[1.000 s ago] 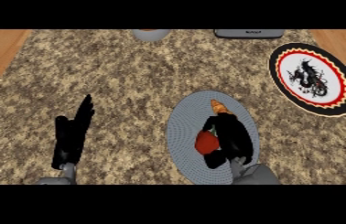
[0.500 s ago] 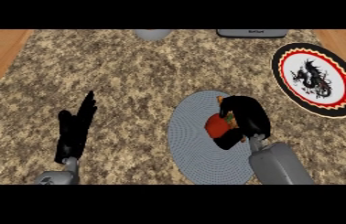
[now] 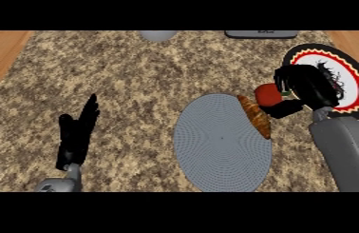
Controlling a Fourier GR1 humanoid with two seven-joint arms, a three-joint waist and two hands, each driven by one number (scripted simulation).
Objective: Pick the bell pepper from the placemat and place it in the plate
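Red pepper: the bell pepper is up off the placemat, caught in the right hand, sitting between the mat's right edge and the plate's left rim. A bit of green stem shows on its right side.
Right hand: black right hand comes in from the right side on its grey forearm, fingers and thumb curled round the pepper, thumb poking out underneath it. It covers the left part of the plate.
Plate: round plate at the far right, black and yellow scalloped rim, red ring, white middle with a black dragon-looking figure. Partly hidden behind the hand.
Placemat: grey oval placemat with a fine woven texture, lying flat in the lower middle of the counter.
On the mat: a long orange-brown speckled thing, lying along the mat's upper right edge, just below the pepper. It's a croissant.
Left hand: left hand at the lower left, fingers straight and pointing up, holding nothing, well apart from the mat.
Counter: speckled brown granite counter, wood strip at the left edge.
Back edge: a grey rounded object and a dark flat device, both cut off at the top.
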